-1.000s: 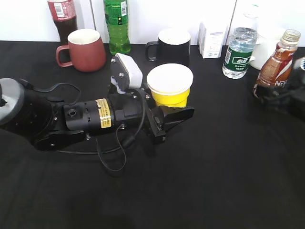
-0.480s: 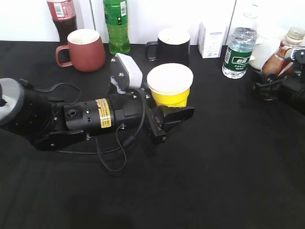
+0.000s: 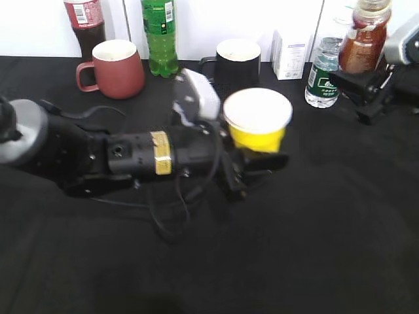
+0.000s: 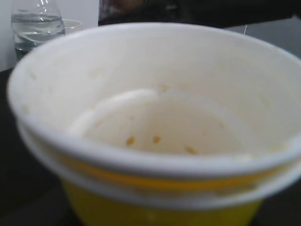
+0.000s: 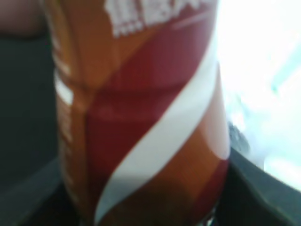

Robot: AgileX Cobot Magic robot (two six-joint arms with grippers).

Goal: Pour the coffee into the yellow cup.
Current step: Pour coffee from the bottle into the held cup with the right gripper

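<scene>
Coffee bottle (image 3: pixel 364 34) held up off the table at top right in the exterior view, upright, the right gripper (image 3: pixel 350 84) clamped on its lower part — bottle sits in front of the white wall, just right of the green-labelled water bottle (image 3: pixel 321 73). Right wrist view is filled by the bottle's orange-brown label (image 5: pixel 141 122) with a white swoosh, black gripper parts at the bottom corners. Yellow cup (image 3: pixel 257 119) mid-table, upright, white inside, gripped at its lower half by the left gripper (image 3: pixel 252 167), black fingers (image 3: pixel 265 160) closed against its base. Left wrist view looks straight into the cup (image 4: pixel 155 127) — empty apart from a few small brown specks on the bottom. Left arm (image 3: pixel 98 154) lies low across the black table (image 3: pixel 327 248). Behind: maroon mug (image 3: pixel 115 68), black mug (image 3: pixel 237 60), green bottle (image 3: pixel 160 36), red-labelled cola bottle (image 3: pixel 84 23), small white carton (image 3: pixel 291 54).
</scene>
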